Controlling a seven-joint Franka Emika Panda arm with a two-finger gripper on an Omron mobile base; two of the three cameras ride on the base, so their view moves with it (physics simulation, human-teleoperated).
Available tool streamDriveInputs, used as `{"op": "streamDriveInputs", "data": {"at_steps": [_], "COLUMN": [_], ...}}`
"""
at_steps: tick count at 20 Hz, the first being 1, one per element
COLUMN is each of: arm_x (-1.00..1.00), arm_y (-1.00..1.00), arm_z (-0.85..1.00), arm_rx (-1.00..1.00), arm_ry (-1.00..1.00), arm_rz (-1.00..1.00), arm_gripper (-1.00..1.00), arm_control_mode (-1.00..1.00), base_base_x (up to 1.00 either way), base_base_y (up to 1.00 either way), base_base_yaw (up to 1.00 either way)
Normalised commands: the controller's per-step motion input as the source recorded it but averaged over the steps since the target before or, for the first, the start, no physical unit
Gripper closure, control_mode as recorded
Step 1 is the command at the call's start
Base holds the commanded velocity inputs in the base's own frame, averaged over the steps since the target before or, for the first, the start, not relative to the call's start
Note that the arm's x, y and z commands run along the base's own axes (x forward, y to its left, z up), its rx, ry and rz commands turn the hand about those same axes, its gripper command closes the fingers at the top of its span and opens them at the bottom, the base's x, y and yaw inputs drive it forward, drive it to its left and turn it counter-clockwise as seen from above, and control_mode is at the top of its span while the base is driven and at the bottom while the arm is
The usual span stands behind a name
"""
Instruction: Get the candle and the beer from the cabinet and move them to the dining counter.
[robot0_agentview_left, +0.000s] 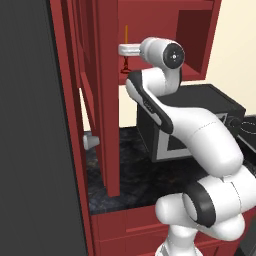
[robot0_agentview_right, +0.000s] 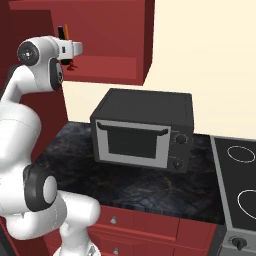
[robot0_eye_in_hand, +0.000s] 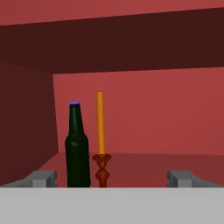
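Cabinet contents are the current target: the step in hand is the approach to the first pick, with nothing lifted yet. The cabinet is a dark red wooden unit mounted above a black marble tabletop that carries a dark microwave oven; a stove top lies at the right of the right base view. The arm reaches up and into the open cabinet, and the gripper is level with the red shelf.

On that shelf stand the beer and the candle, both upright and just beside each other, the beer to the left in the hand view. Both lie left of the centre line between the fingertips. The candle also shows in the left base view as a thin orange stick behind the wrist.

The jaws are released, spread fully wide, and grasp nothing; neither object lies between them yet.

Next move, as a judgement: shift the hand sideways toward the chosen object, advance until it sits between the jaws, then close. Because the two objects stand so close, a jaw may knock the neighbour over. The dining counter is a later step.
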Motion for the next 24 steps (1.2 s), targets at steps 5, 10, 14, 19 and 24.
{"op": "streamDriveInputs", "data": {"at_steps": [5,10,14,19,24], "arm_x": [0.28,0.26,0.24,0.22,0.20], "arm_y": [0.17,0.14,0.07,0.03,0.00], "arm_z": [0.00,0.00,0.00,0.00,0.00], "arm_rx": [0.00,0.00,0.00,0.00,0.00], "arm_ry": [0.00,0.00,0.00,0.03,0.04], "arm_rz": [0.00,0.00,0.00,0.00,0.00], "arm_gripper": [-1.00,-1.00,-1.00,-1.00,-1.00], "arm_control_mode": [-1.00,-1.00,-1.00,-1.00,-1.00], "base_base_x": [0.00,0.00,0.00,0.00,0.00], "base_base_y": [0.00,0.00,0.00,0.00,0.00], "base_base_yaw": [0.00,0.00,0.00,0.00,0.00]}}
